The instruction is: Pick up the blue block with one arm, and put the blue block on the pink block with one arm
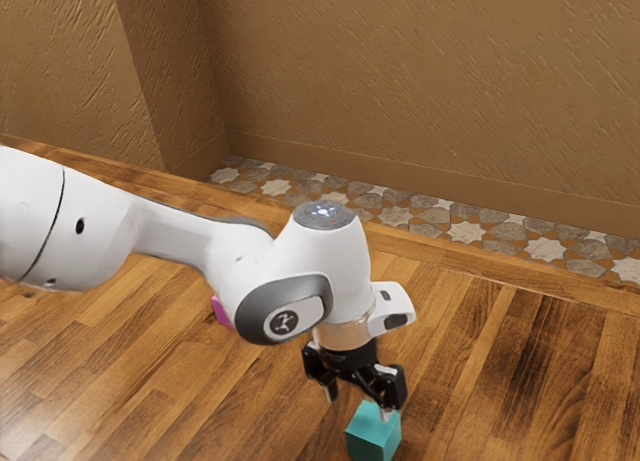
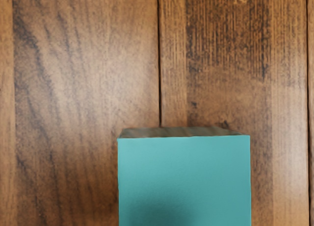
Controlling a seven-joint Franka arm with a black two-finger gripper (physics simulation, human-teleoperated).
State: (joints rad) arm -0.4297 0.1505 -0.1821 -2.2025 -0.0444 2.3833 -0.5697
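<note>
Currently, the white arm (image 1: 150,241) is entering from the exterior view's left and is reaching toward the lower right, with its wrist pointing straight down. The black claw (image 1: 360,399) is hanging directly over the blue block (image 1: 373,439). Its two fingers are standing spread apart, so the claw is open and is gripping nothing. One fingertip (image 1: 389,409) is overlapping the block's top edge in the exterior view; whether it is touching the block cannot be told from there.

The blue block, rendered in a blue-green shade, is sitting flat on the wooden surface (image 1: 520,381) at the lower edge of the exterior view. In the wrist view the same block (image 2: 184,179) is lying just under the hand, its top face squared to the plank seams of the wooden surface (image 2: 73,88), with a soft shadow falling across its near part.

The pink block (image 1: 220,311) is showing as a small sliver behind the arm's elbow housing, on the same surface, well apart from the blue block and toward the exterior view's left. Most of it is hidden by the arm.

Behind the wooden surface, a strip of patterned tiles (image 1: 450,221) is running along the foot of a brown wall (image 1: 400,71).
</note>
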